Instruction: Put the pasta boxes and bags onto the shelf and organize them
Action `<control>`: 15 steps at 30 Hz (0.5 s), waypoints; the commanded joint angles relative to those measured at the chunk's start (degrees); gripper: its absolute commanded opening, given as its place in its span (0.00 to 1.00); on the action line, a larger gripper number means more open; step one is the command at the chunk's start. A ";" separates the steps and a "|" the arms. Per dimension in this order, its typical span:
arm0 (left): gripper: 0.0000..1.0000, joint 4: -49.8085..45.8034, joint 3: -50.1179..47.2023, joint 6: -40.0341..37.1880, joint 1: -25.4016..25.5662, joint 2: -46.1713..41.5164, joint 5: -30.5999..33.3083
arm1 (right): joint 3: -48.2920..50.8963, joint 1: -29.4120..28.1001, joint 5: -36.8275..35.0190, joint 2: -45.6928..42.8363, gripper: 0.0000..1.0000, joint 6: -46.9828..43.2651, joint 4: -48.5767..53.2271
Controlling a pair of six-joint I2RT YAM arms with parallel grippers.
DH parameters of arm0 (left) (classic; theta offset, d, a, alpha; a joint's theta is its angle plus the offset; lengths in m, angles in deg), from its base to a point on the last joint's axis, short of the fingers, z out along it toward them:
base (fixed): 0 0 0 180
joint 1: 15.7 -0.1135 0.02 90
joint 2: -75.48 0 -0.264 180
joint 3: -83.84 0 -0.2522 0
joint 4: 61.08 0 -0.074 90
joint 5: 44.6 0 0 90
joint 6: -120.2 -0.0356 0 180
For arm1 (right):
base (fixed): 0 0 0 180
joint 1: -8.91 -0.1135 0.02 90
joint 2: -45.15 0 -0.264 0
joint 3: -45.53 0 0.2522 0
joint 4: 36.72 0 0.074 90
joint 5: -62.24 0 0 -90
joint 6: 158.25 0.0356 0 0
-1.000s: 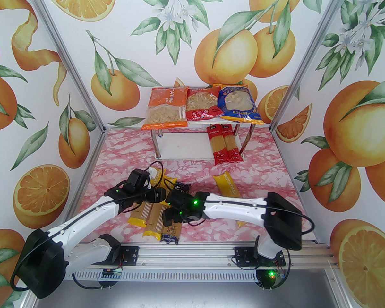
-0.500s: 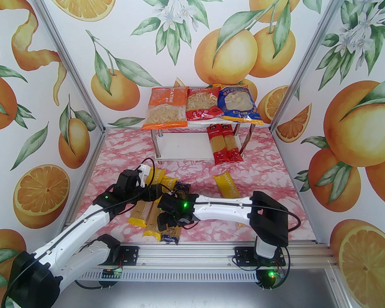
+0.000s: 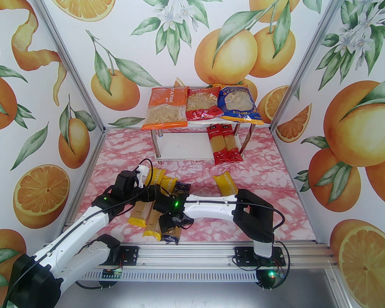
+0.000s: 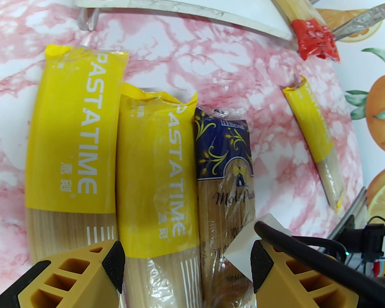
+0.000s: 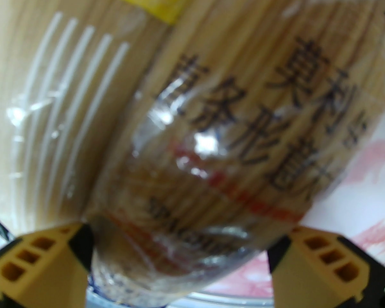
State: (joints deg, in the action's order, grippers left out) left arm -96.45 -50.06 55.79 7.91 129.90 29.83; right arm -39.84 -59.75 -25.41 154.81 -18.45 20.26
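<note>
At far end of pink-marbled tabletop (image 3: 122, 159): shelf (image 3: 179, 144), two white boards on chrome legs.
- Top board: carries orange bag (image 3: 165, 107), red bag (image 3: 201, 107) and blue bag (image 3: 239, 104) side by side, edge to edge. Orange and blue corners overhang front rim.
- Lower board, right end: holds two red spaghetti packs (image 3: 224, 144), long axes near-to-far, near ends past front edge. White board bare to their left.
- Between shelf front and nearer packs: open strip of marble.

Near side, left of centre: outer yellow pack (image 4: 73, 146), middle yellow pack (image 4: 154, 172) and dark blue pack (image 4: 224, 172). Flat, touching side by side, long axes near-to-far, far ends leaning slightly right in top view.

Off to their right, well apart: third yellow pack (image 3: 226, 186), far end leaning left, near part under right arm (image 3: 211, 205).

Left pincer (image 4: 187, 260): spread and empty, hangs above middle yellow and dark blue packs, facing shelf.

Right pincer (image 5: 179, 245): spread, straddles clear window of dark blue pack, one finger on each side. Contact with wrapper cannot be told, wrist view blurred.
</note>
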 commanded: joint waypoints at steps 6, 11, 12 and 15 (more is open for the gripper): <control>0.69 3.93 0.33 0.65 -0.66 2.48 -1.58 | 10.17 4.64 -5.06 -5.33 0.91 -2.49 7.02; 0.68 5.33 0.86 0.92 -0.61 4.53 -2.34 | 12.58 6.41 -5.68 -7.14 0.91 -3.04 7.53; 0.68 5.48 1.04 0.92 -0.60 4.94 -2.36 | 12.88 6.59 -5.49 -7.26 0.91 -3.11 7.21; 0.68 5.76 1.46 0.77 -0.60 6.06 -2.56 | 12.36 6.63 -3.39 -7.66 0.94 -3.47 5.15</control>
State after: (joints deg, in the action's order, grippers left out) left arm -92.80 -50.06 56.05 7.56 135.16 28.45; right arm -29.18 -53.52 -25.84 146.40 -20.92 21.94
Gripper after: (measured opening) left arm 0.684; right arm 0.934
